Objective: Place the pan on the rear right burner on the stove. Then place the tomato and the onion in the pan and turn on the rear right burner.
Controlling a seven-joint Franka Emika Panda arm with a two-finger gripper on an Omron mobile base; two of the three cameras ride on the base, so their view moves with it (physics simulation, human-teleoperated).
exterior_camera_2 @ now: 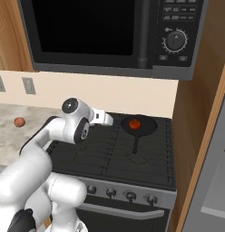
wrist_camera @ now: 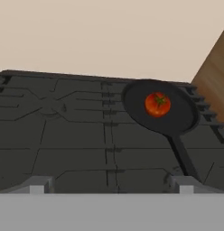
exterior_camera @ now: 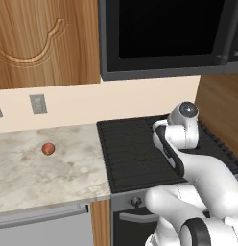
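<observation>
Hovering low over the near edge of the stove (exterior_camera_2: 123, 154), the hand (wrist_camera: 111, 184) is released, its two fingertips (wrist_camera: 38, 185) standing wide apart with nothing between them, and it looks across the grates toward the back wall. By my reading the pan and tomato steps are done and the onion is next. That onion (exterior_camera: 48, 149) lies on the worktop (exterior_camera: 25, 178), well apart from the stove and to the left of the hand, so the coming move turns on a wide swing leftward, away from where the hand now faces. As a ball it has no long axis to line up with.

Farther back and to the right, the pan (wrist_camera: 159, 108) sits on the rear right burner (exterior_camera_2: 146, 136) with the tomato (wrist_camera: 157, 103) inside it and its handle running back toward the near side, just right of the hand's line.

From the hand's camera come the pan and tomato close up. The left base view gives the onion clearly, while there the arm hides the pan; the right base view takes in both, the onion small at its left edge.
</observation>
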